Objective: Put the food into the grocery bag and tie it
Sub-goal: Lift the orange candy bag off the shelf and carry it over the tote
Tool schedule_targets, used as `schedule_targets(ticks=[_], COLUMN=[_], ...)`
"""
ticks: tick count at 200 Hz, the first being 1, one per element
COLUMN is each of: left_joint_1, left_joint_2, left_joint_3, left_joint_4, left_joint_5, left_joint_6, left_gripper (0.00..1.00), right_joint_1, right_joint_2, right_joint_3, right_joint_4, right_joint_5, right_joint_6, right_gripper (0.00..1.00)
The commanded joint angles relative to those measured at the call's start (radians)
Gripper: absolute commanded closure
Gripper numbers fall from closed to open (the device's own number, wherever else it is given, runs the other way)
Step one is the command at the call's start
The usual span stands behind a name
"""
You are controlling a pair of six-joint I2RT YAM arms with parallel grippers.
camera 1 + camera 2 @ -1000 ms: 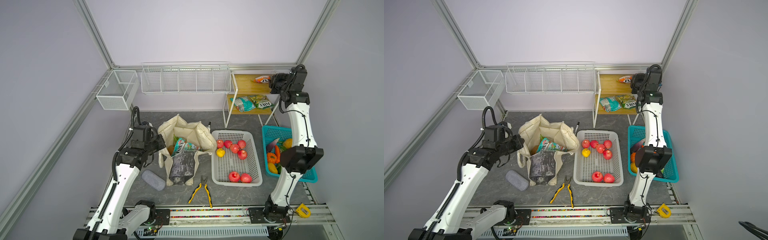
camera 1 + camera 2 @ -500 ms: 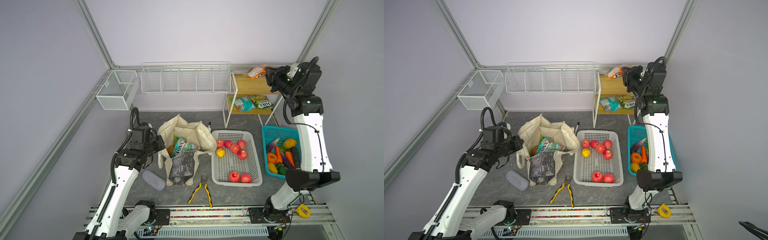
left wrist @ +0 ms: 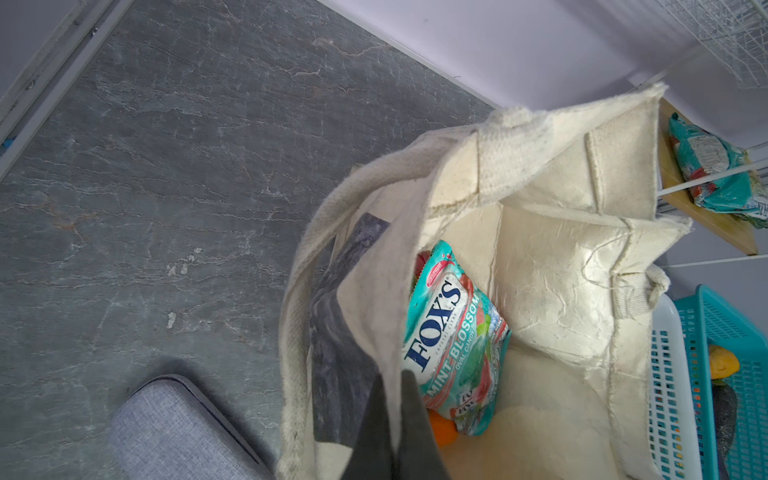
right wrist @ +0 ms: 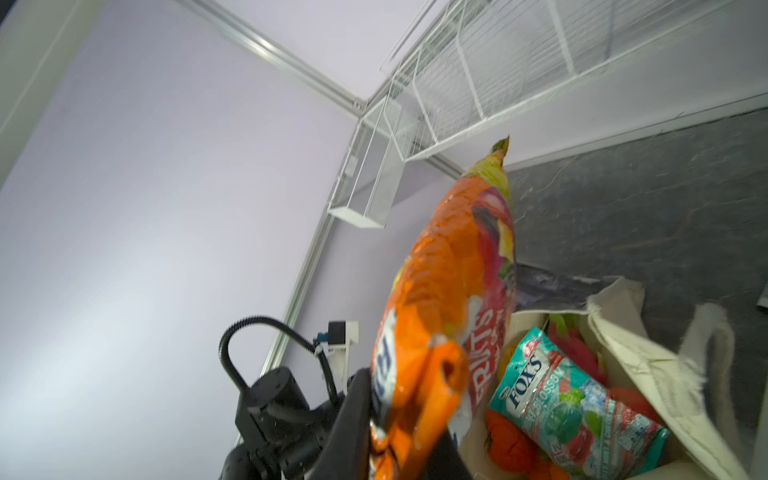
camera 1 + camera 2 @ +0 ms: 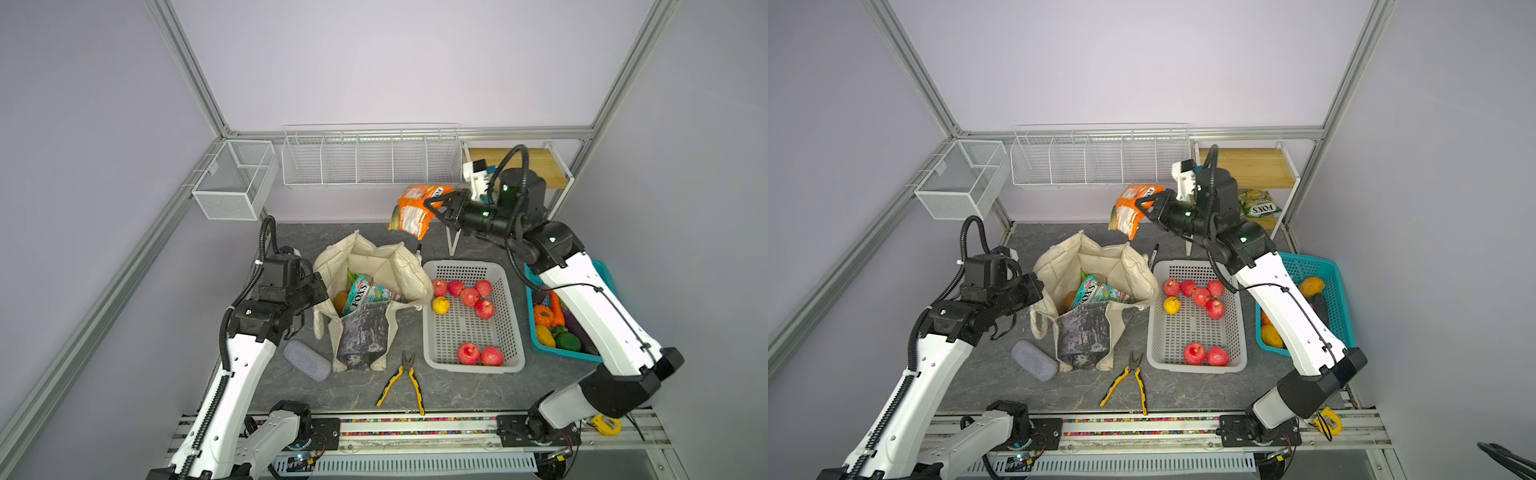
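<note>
The grocery bag [image 5: 386, 266] [image 5: 1100, 262] stands open on the grey table, a teal FOX'S packet [image 5: 365, 293] [image 3: 453, 340] and an orange fruit [image 3: 442, 428] inside it. My left gripper [image 5: 320, 291] [image 3: 395, 415] is shut on the bag's left rim [image 3: 386, 311]. My right gripper [image 5: 434, 208] [image 5: 1146, 205] [image 4: 399, 415] is shut on an orange FOX'S packet [image 5: 415, 208] [image 4: 449, 291], which hangs in the air above the bag's back edge. Red apples [image 5: 469, 297] and a yellow fruit [image 5: 441, 305] lie in the white basket [image 5: 513, 332].
A teal basket [image 5: 604, 270] of vegetables sits at the right under my right arm. A shelf [image 5: 1246, 166] behind holds another packet [image 5: 1260, 205]. Yellow-handled pliers [image 5: 403, 378] and a grey case [image 5: 307, 359] lie in front of the bag. Wire racks [image 5: 370, 158] hang on the back wall.
My right arm has swung left from the shelf with the orange packet, from over the shelf top to above the bag. The left arm and the bag have stayed put.
</note>
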Motion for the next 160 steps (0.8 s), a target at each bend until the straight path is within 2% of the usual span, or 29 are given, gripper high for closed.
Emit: schedule_targets(ticks=[1, 27, 62, 160], left_joint_1=[-0.005, -0.005, -0.004, -0.005], left_joint_2=[-0.004, 0.002, 0.0, 0.003], left_joint_3=[0.025, 0.03, 0.033, 0.042], left_joint_4=[-0.035, -0.033, -0.028, -0.014], left_joint_5=[-0.029, -0.025, -0.024, -0.02], left_joint_6=[-0.004, -0.017, -0.022, -0.028], left_gripper=[1.0, 1.0, 1.0, 1.0], right_joint_1=[0.072, 0.124, 0.151, 0.211], right_joint_2=[-0.001, 0.015, 0.043, 0.276], right_joint_3=[-0.022, -0.085, -0.137, -0.119], right_joint_4=[0.033, 0.064, 0.065, 0.109], right_joint_5=[-0.056, -0.108, -0.113, -0.125], right_joint_6=[-0.134, -0.161, -0.206, -0.253], right_gripper=[0.93, 0.93, 0.93, 0.93])
